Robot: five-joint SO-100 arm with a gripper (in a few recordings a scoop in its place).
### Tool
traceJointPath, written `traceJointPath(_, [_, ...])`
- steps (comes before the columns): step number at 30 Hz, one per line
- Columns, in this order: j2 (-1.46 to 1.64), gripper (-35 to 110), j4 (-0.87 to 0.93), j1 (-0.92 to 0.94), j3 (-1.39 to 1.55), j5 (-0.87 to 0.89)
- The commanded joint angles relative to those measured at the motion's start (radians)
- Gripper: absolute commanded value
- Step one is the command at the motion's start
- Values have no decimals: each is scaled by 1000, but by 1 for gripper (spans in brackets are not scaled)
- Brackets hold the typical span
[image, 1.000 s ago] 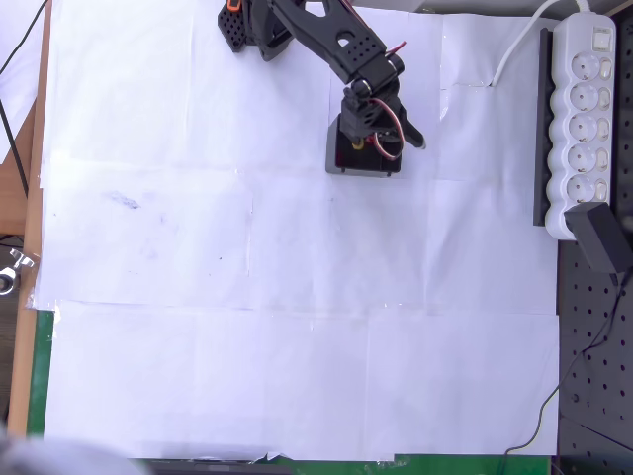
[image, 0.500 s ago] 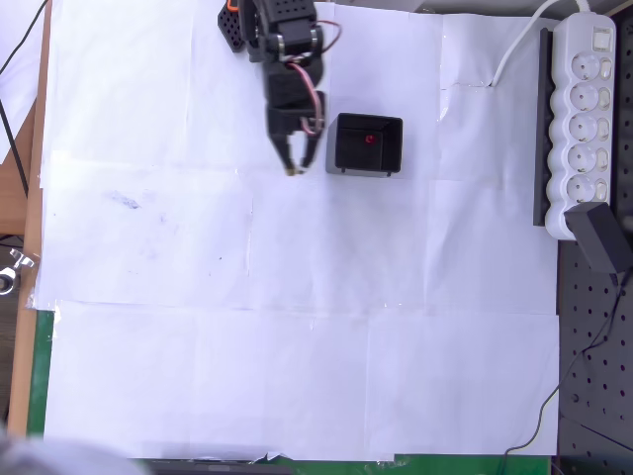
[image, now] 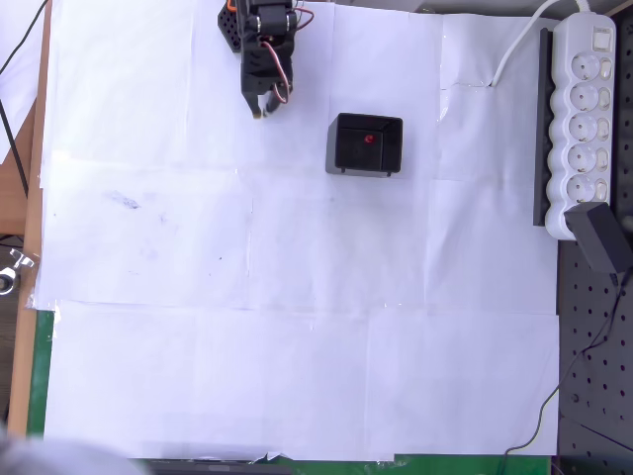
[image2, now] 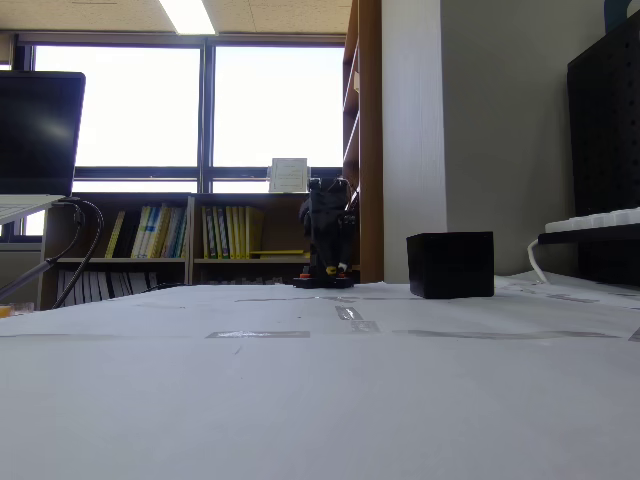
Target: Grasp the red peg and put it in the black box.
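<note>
Inside the black box point(image: 365, 144), slightly right of its centre in the overhead view, lies the red peg point(image: 370, 139), resting on the box floor and apart from all four walls. Box stands upright on the white paper-covered table point(image: 297, 327), toward the far side, right of the arm. In the fixed view the box point(image2: 450, 264) shows as a closed dark cube face; its contents are hidden from that low angle.

Gripper point(image: 259, 111) sits well to the left of the box in the overhead view, folded in close to the arm's base point(image: 233, 22), fingers pointing toward the near side. Jaws look drawn together with nothing between them, but they are small and dark, so cannot tell for certain.

Judgement: placement looks done, peg is in the box and free of the gripper. Nothing visibly left. No other peg found on the paper.
</note>
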Motion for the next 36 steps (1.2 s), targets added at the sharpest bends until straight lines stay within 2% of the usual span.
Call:
traceJointPath(1, [-86, 0, 43, 0, -35, 3])
traceJointPath(7, [-87, 0, 49, 3, -172, 2])
traceJointPath(14, [-89, 0, 61, 2, -172, 5])
traceJointPath(18, [-89, 0, 43, 2, -172, 72])
traceJointPath(36, [-89, 0, 67, -2, -172, 69])
